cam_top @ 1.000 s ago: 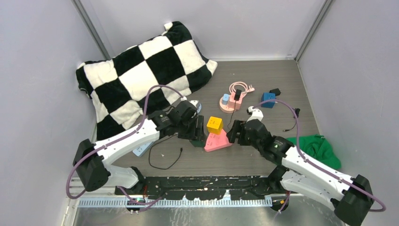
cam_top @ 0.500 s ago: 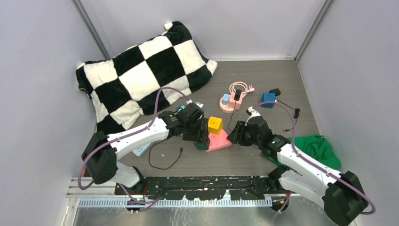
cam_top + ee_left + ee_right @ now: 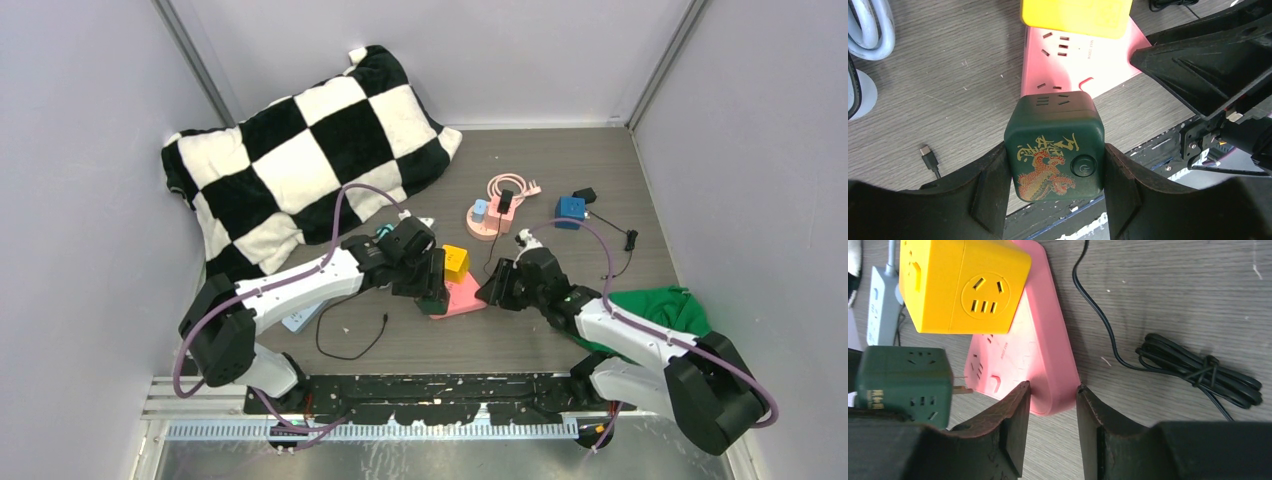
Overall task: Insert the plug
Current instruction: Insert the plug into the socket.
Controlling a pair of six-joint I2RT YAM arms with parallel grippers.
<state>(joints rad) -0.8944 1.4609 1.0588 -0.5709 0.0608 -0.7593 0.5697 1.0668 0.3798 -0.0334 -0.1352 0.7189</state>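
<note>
Prongs [image 3: 962, 389] on the green cube [image 3: 1054, 130] sit close to the pink strip [image 3: 1048, 345]. My left gripper [image 3: 1054, 155] pinches the cube; my right gripper [image 3: 1052, 400] pinches the strip's edge.

The right claw [image 3: 1052, 386] at lower centre grips the near corner of the pink power strip [image 3: 1023, 340], which lies on the worktop [image 3: 1173, 285]. A yellow cube socket [image 3: 963, 285] sits on the strip at upper left. At left, a green cube adapter [image 3: 900, 382] points its prongs [image 3: 962, 389] at the strip. A bundled black cable [image 3: 1198, 372] lies at right.
</note>
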